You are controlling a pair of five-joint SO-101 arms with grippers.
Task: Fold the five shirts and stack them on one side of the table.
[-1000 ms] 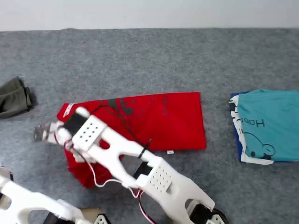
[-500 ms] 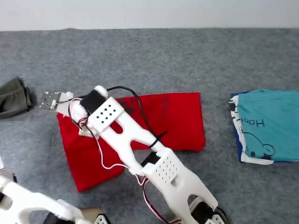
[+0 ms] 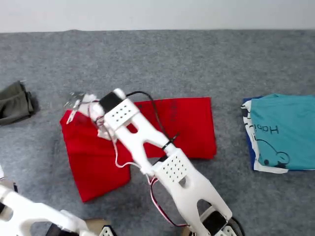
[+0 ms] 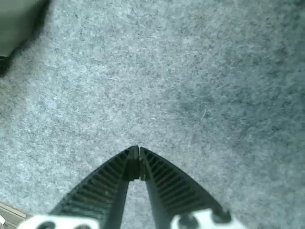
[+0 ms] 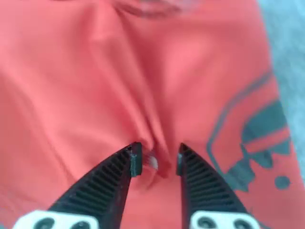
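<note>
Fabric of the red shirt lies spread near the middle of the grey felt worktop, its long axis running side to side. The right arm reaches diagonally across it to its far left corner. There the right gripper has its jaws slightly parted around a raised ridge of red cloth, which they are not pinching. The shirt therefore lies beneath and behind those jaws, stretching toward the right side. The right arm is clearly the nearer one. The left gripper hangs over bare felt with its jaws pressed together, holding nothing. A dark olive garment lies at the left edge. A folded stack topped by a teal shirt sits at the right edge, well apart.
</note>
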